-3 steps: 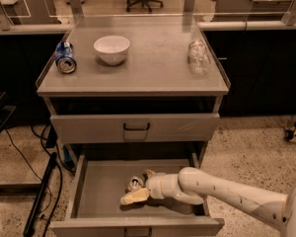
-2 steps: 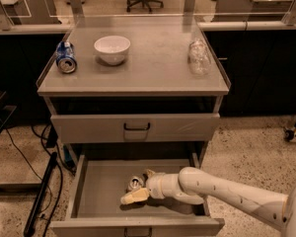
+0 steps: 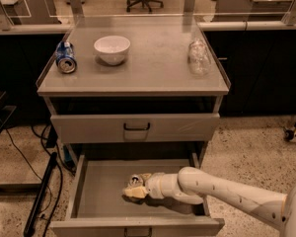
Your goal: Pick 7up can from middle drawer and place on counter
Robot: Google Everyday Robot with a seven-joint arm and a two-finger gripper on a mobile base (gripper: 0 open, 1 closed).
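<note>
On my far left, a blue can (image 3: 65, 57) lies on its side on the counter (image 3: 153, 73), with a white bowl (image 3: 112, 48) standing just to its right. Below them the upper drawer front (image 3: 89, 128) is closed and the middle drawer (image 3: 101, 194) is pulled open. The 7up can (image 3: 134, 180) sits on the drawer floor near the middle, its silver top facing up toward me. My gripper (image 3: 134, 187) is down in the drawer right at it. The jaws are closing around the can but not yet holding it, one pale finger on its near side and the other at its far side. Further right, a clear bottle (image 3: 199, 57) stands on the counter. The arm (image 3: 227, 191) reaches in from the lower right.
</note>
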